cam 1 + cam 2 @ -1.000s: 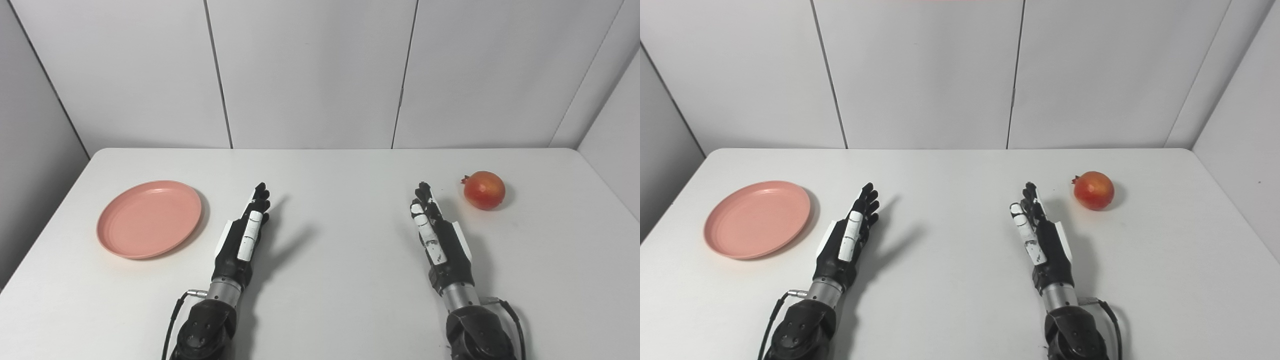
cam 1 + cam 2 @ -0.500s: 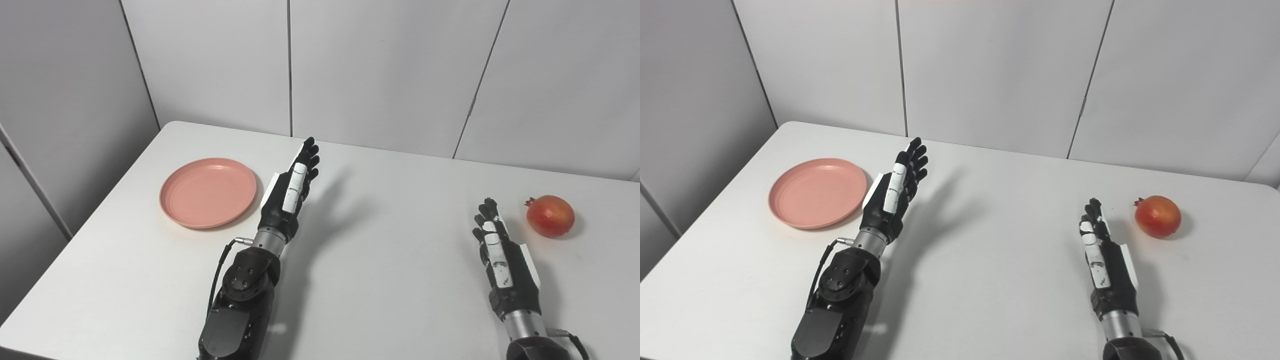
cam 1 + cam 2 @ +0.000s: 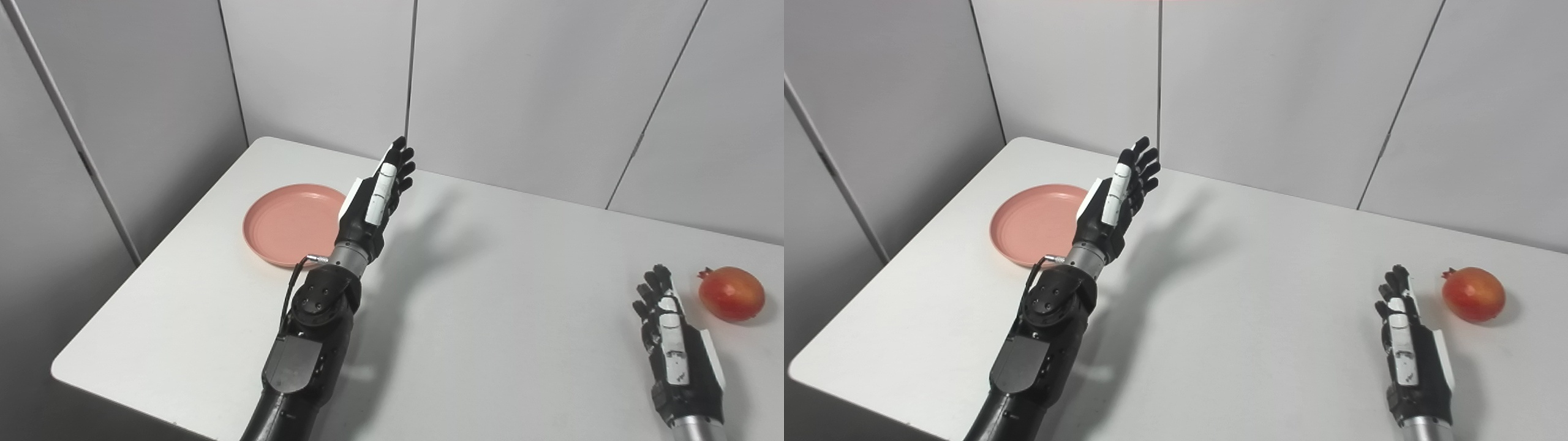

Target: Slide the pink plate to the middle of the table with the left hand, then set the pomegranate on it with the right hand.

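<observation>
The whole view is found swung to the left and tilted against the picture of a second ago, so the shift of table and walls across the frame is put down to the camera, not to the things. Against that, the left hand (image 3: 375, 202) is seen to have been raised and carried forward: a second ago it lay low over the white table (image 3: 490, 318) well to the right of the round, shallow pink plastic plate (image 3: 285, 223); now it is held up above the table, its arm stretched out, and in both views its palm and wrist overlap the plate's right rim (whether the rim is touched cannot be told from these angles). The left hand's fingers are extended and a little apart, with nothing held. The plate itself is noted flat on the table near the far left corner, as before relative to the table's edges. The right hand (image 3: 1412, 355) is seen low over the near right part of the table, fingers straight and slightly spread, empty, placed much as it was a second ago with respect to the round red-orange pomegranate (image 3: 1473, 294). The pomegranate lies on the table just beyond and to the right of the right hand's fingertips, a clear gap between them, its small crown pointing left.
</observation>
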